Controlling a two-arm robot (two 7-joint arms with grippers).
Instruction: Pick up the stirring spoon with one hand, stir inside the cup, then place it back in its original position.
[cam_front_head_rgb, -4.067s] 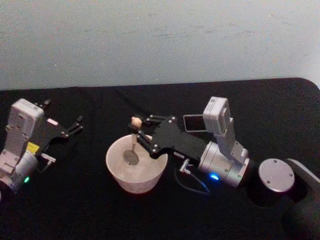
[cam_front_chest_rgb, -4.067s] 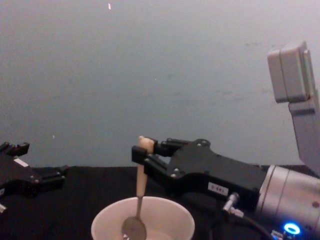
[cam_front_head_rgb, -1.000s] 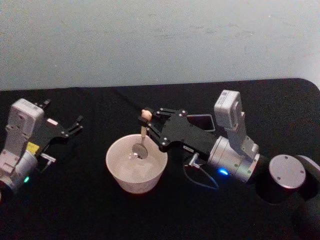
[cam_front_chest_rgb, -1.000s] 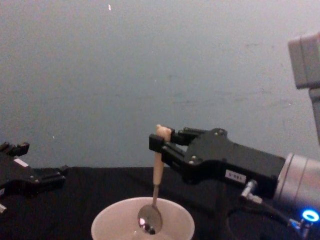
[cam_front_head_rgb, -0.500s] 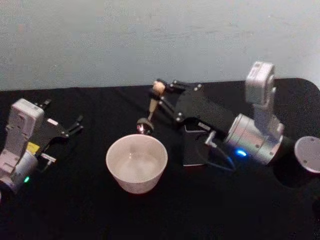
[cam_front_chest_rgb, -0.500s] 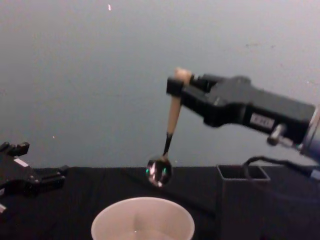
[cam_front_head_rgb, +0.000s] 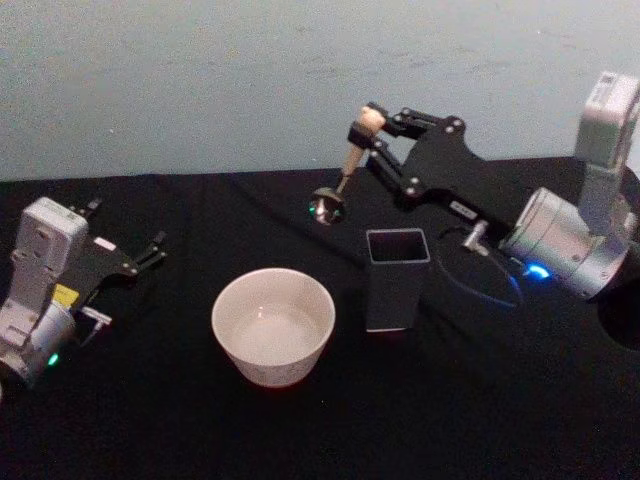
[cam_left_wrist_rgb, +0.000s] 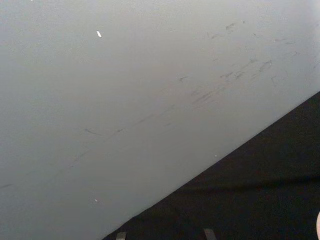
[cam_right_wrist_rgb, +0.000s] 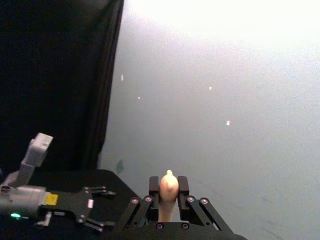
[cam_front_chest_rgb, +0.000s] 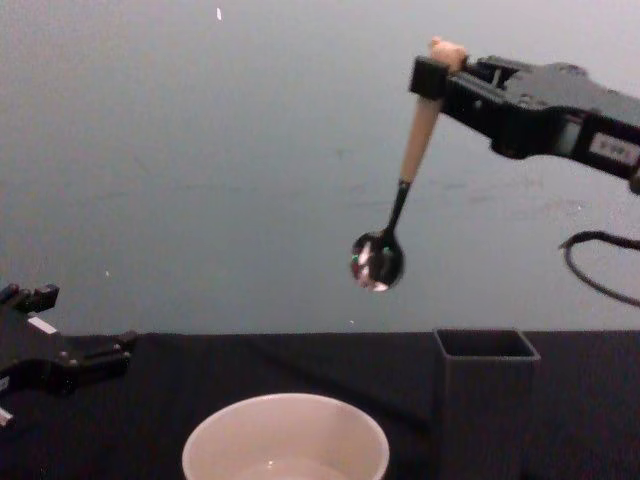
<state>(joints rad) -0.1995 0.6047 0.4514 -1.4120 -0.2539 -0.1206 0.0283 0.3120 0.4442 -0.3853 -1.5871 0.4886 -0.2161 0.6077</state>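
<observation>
R gripper (cam_front_head_rgb: 366, 128) is upper centre-right in head view, raised off the table. Jaws are narrow, clamped on the stirring spoon (cam_front_head_rgb: 349, 160) just under the bear knob. Spoon hangs tilted, bowl down and toward frame left, touching nothing else. In chest view it's upper right, with the bowl seen against the wall (cam_front_chest_rgb: 200, 150), well above the cup (cam_front_head_rgb: 225, 300) and the holder (cam_front_head_rgb: 395, 295). In head view the bowl sits up-left of the holder mouth; whether it's over it can't be told, no depth cue.

R wrist view: knob tip pokes up between the two fingers (cam_right_wrist_rgb: 183, 187) at bottom centre. Rest of the spoon is hidden behind the gripper body.

Cup is lower centre-left in head view, upright on the black table (cam_front_head_rgb: 480, 400). Inside is pale; can't tell if there's liquid. Chest view cuts off its lower part at the bottom edge.

Holder is just right of the cup, near but not touching, upright, open top. Interior is dark, can't see in. Base is cropped in chest view.

L gripper (cam_front_head_rgb: 127, 228) is mid-left in head view, low by the table, jaws spread wide and empty, well apart from the cup.

L wrist view shows wall + table edge. Two small pale marks at the bottom edge and a pale sliver at lower right are both too small to ID.
</observation>
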